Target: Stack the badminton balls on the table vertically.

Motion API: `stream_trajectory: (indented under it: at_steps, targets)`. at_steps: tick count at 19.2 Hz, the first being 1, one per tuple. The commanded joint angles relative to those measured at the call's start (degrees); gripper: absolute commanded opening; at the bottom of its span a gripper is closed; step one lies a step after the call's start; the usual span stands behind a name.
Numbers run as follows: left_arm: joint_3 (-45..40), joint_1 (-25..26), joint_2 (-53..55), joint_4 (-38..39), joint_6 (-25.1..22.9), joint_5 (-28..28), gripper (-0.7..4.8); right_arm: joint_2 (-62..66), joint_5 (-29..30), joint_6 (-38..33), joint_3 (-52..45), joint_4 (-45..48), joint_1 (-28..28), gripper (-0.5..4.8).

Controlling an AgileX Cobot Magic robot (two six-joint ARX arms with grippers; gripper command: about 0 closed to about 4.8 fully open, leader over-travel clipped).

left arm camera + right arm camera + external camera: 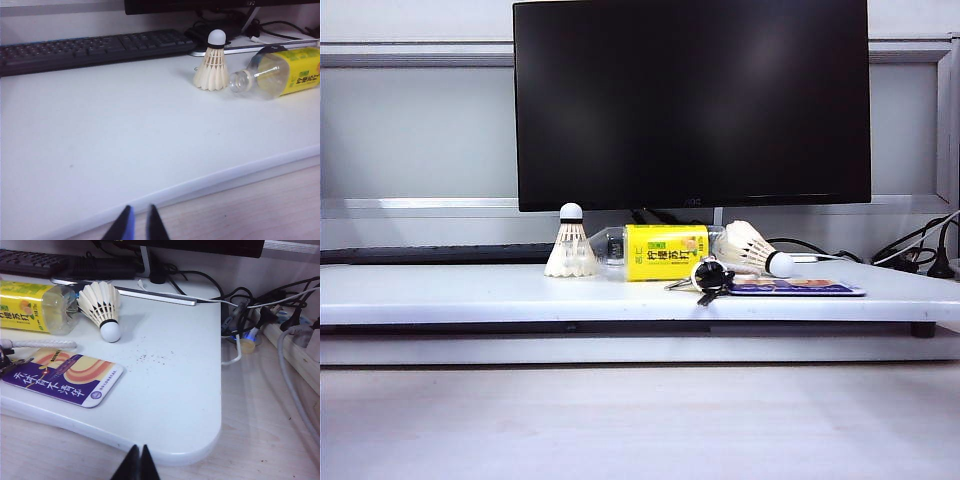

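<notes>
Standing upright at 10 o'clock of the bottle (655, 252), one shuttlecock (570, 243) leaves open table (440, 292) leftward; the other shuttlecock (757, 247) lies tipped at 3 o'clock. Left gripper (138, 223), slightly parted, and right gripper (136, 462), closed, hover off the front edge.

On my feed the white table (440, 290) carries one upright shuttlecock (570, 243), a toppled one (756, 248), a lying bottle (655, 252), keys (705, 277), a card (796, 288).

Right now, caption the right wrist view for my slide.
Shut right gripper off the table; shuttlecock lies tipped beside the bottle.
</notes>
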State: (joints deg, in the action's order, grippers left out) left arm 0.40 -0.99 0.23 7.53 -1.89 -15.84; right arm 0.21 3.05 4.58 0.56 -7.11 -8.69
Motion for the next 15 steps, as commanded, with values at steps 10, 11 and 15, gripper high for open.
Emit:
stream_trajectory:
  at_steps: [10,11,15]
  targets:
    - [-0.1,0.0,-0.2,0.1,-0.2,-0.5,0.49,-0.1,0.1,-0.1,0.2,1.0,-0.1,-0.01]
    - [-0.1,0.0,-0.2,0.0,-0.2,-0.5,0.49,-0.1,0.1,-0.1,0.2,1.0,-0.1,-0.01]
    - [-0.1,0.0,-0.2,-6.4,7.6,-11.8,0.49,-0.1,0.1,-1.7,0.2,1.0,-0.1,-0.01]
